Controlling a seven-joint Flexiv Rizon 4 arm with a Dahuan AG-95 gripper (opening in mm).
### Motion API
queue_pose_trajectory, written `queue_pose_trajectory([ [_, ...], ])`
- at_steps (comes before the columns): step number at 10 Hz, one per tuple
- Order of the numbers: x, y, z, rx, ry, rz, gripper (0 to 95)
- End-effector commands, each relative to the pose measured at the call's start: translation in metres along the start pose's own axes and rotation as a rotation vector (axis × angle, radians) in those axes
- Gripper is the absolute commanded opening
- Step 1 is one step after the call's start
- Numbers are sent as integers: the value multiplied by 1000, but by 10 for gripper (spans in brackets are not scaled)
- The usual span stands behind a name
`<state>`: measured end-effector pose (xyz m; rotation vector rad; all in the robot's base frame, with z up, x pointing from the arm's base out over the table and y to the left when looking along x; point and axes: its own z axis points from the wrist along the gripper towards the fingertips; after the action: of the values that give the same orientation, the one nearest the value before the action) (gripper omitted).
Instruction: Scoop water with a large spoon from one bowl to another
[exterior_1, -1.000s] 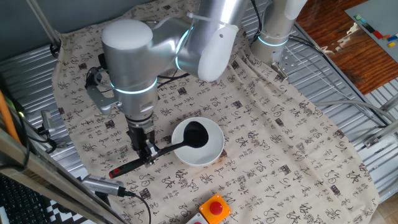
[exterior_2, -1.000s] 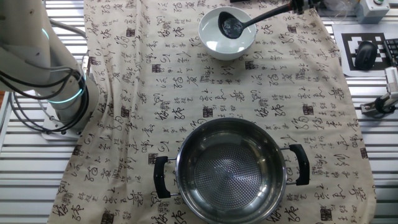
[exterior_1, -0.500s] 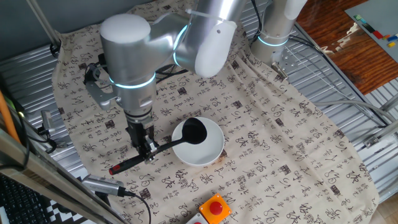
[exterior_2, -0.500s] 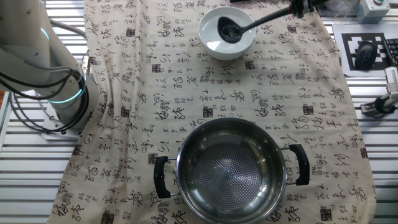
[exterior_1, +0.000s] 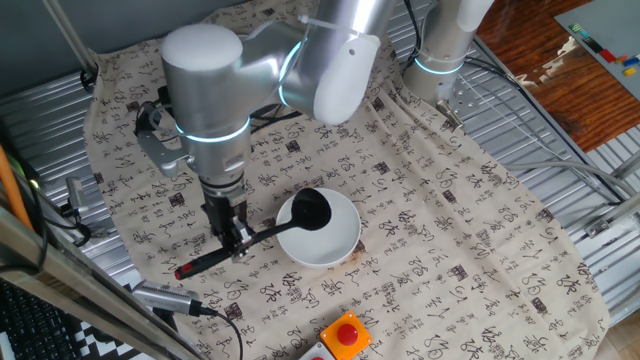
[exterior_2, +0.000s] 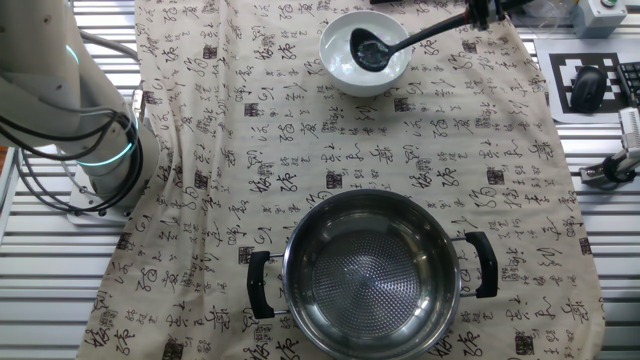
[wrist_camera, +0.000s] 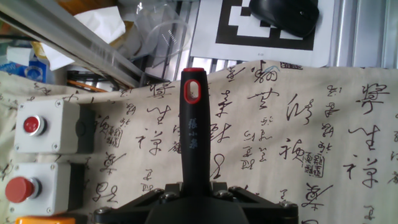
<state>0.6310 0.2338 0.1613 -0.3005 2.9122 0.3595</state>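
The black large spoon (exterior_1: 255, 236) has its round cup (exterior_1: 311, 212) inside the white bowl (exterior_1: 335, 242), and its red-tipped handle (exterior_1: 187, 271) points to the lower left. My gripper (exterior_1: 236, 243) is shut on the handle's middle. From the other side, the cup (exterior_2: 366, 50) sits in the white bowl (exterior_2: 340, 72), and the gripper (exterior_2: 481, 12) shows at the top edge. The steel bowl with black handles (exterior_2: 370, 268) stands nearer the front, apart from the white one. The hand view shows the handle (wrist_camera: 193, 124) running up from my jaws, red loop at its end.
A patterned cloth (exterior_2: 250, 130) covers the table. Grey boxes with red buttons (wrist_camera: 37, 127) stand beside the cloth's edge, with an orange-and-red button box (exterior_1: 343, 335) next to them. The robot base (exterior_2: 90, 150) stands at the left. A printed marker and a black mouse (exterior_2: 585, 85) lie at the right.
The arm has hardly moved and the spoon's cup has stayed at about the same place in the white bowl. The steel bowl has not moved.
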Motion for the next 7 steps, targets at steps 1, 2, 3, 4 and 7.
queue_pose_trajectory([
  [1, -3, 8, 3, 15, 1, 21, 0],
  [2, -2, 6, 2, 16, 2, 20, 0],
  [3, -1, 3, 1, 16, 3, 12, 0],
  [4, 0, 1, 2, 11, 2, 7, 0],
  [7, -1, 10, 2, 23, 3, 24, 0],
])
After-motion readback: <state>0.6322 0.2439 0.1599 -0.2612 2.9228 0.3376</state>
